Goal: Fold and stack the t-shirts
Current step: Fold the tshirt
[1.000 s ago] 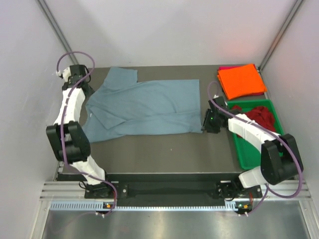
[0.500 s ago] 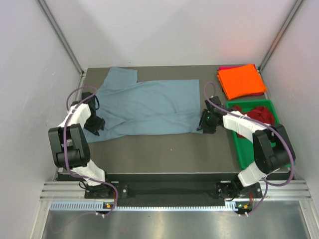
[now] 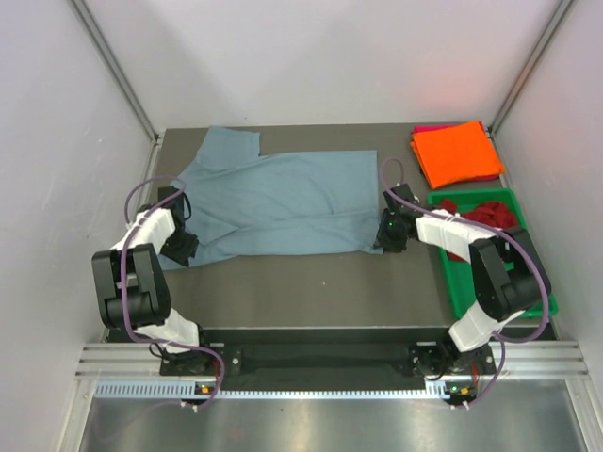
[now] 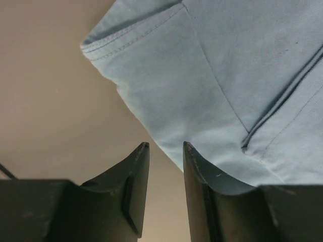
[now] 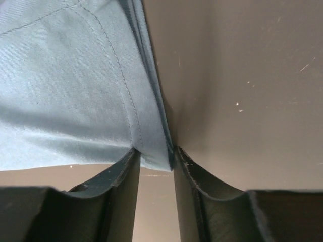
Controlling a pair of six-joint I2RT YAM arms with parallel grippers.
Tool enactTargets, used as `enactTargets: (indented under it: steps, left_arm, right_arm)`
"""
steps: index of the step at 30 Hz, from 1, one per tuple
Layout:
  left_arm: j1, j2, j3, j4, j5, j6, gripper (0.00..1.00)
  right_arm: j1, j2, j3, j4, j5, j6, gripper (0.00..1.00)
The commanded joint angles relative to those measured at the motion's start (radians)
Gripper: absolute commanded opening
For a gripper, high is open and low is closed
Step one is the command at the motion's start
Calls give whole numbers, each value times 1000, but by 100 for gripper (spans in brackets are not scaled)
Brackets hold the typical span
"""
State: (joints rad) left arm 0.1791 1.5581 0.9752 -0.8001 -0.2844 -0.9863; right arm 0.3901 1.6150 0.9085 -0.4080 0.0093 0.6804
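The blue-grey t-shirt [image 3: 278, 202] is spread on the table [image 3: 311, 282]. Its near-right corner is between the right gripper's [image 5: 155, 160] closing jaws; the left gripper's [image 4: 166, 151] jaws are spread at its near-left edge.

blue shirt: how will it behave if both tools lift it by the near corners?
Probably floppy: the blue shirt lies flat and creased, so it should sag between grips. Likely light, being thin cloth. Its folded sleeve may fall open when raised.

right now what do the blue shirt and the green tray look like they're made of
Blue shirt: looks like soft matte woven cotton, with visible stitched hems and limp creases. Green tray: probably moulded plastic, smooth and slightly glossy, with rigid straight walls.
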Motion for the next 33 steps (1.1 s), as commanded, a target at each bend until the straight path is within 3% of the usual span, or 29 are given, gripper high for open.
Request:
enactTargets:
  steps: [1, 2, 6, 14, 19, 21, 26, 33]
  left_arm:
    - [-10, -4, -32, 68, -38, -18, 37]
    - [-10, -4, -36, 82, -39, -20, 36]
    - [-10, 6, -35, 96, -53, -5, 0]
    - [-20, -10, 3, 45, -214, 24, 0]
    - [-21, -46, 17, 29, -180, 29, 0]
    - [-20, -64, 28, -16, -180, -49, 23]
    - [-18, -145, -24, 1, -105, -149, 50]
    - [-18, -142, -49, 15, -58, -265, 50]
  right_arm:
    - [15, -9, -10, 38, 49, -15, 29]
    - [15, -13, -13, 38, 54, -19, 26]
    - [15, -41, -20, 20, 96, -50, 1]
    - [15, -124, -33, -17, 138, -100, 0]
    - [16, -138, -39, -17, 113, -113, 0]
    - [18, -141, -43, -8, 92, -110, 0]
    - [32, -159, -68, 8, 75, -96, 0]
    - [32, -161, -83, 23, 52, -94, 0]
